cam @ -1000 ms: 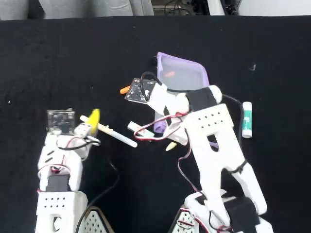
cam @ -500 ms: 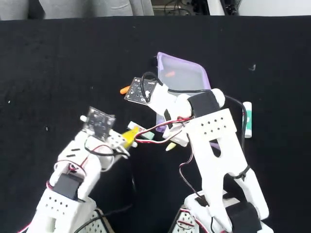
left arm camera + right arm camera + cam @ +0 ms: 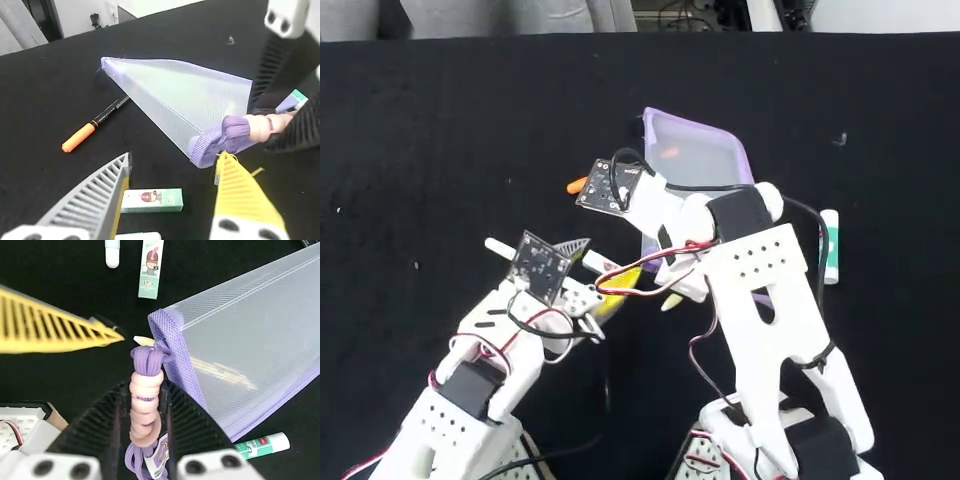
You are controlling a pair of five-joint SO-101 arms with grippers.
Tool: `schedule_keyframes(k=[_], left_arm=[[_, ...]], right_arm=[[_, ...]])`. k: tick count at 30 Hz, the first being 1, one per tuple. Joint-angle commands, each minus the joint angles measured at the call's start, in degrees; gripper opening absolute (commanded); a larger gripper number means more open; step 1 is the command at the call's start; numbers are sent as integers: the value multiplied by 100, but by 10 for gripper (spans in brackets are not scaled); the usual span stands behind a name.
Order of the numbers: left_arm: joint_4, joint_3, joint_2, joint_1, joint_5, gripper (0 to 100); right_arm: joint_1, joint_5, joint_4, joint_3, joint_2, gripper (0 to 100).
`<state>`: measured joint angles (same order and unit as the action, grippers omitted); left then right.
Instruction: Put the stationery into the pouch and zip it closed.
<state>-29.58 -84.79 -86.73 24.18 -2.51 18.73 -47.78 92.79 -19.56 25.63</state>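
A translucent purple pouch (image 3: 695,158) lies at the table's middle back, with a yellowish item showing inside it (image 3: 225,371). My right gripper (image 3: 144,390) is shut on the pink and purple pull strap (image 3: 247,129) at the pouch's near corner. The left gripper (image 3: 175,159) is open just short of that corner, its yellow finger (image 3: 55,325) close beside the strap. In the high view the left gripper (image 3: 610,298) sits next to the right gripper (image 3: 660,272). An orange-capped marker (image 3: 95,127), a small green eraser box (image 3: 151,200) and a white pen (image 3: 502,246) lie on the cloth.
A green and white glue stick (image 3: 829,245) lies to the right of the right arm. The black cloth (image 3: 440,130) is bare at the left and along the back. Loose cables hang between the two arms.
The left arm has swung from the white pen at the left over to the pouch's near corner. The pen stays on the cloth. The right arm has barely moved.
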Motion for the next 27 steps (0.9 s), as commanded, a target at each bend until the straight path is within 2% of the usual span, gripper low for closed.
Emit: schedule_keyframes(k=[1, 14, 19, 27], left_arm=[[835, -259, -26, 75, 88, 278], [1116, -593, 26, 171, -246, 279], [1116, -664, 26, 163, -624, 279], [1116, -646, 44, 127, -607, 277]], right_arm=[[220, 79, -62, 295, 259, 11], [334, 88, -141, 295, 268, 11], [334, 88, -123, 295, 268, 11], [334, 88, -88, 303, 268, 11]])
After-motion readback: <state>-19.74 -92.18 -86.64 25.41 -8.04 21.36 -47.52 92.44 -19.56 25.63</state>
